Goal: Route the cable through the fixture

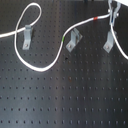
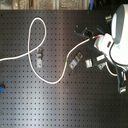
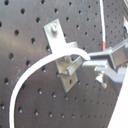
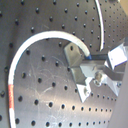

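Note:
The white cable (image 1: pixel 40 66) loops through the fixture (image 1: pixel 26 36) at the first exterior view's left. It sags, then rises past the middle fixture (image 1: pixel 74 39), with a green mark (image 1: pixel 62 38) there and a red band (image 1: pixel 96 19) further on. My gripper (image 1: pixel 114 14) is shut on the cable just beyond the red band, above the fixture (image 1: pixel 109 44) at the first exterior view's right. In both wrist views the cable (image 3: pixel 35 72) arcs over this metal bracket (image 3: pixel 62 55) into the fingers (image 4: pixel 107 59). The red band (image 4: pixel 11 92) shows in the second wrist view.
Everything stands on a black pegboard (image 1: pixel 65 100). The robot's white body (image 2: pixel 119 35) fills the second exterior view's right. A small blue object (image 2: pixel 1 89) lies at the second exterior view's left edge. The cable's tail (image 1: pixel 120 50) hangs down past the fixture under the gripper.

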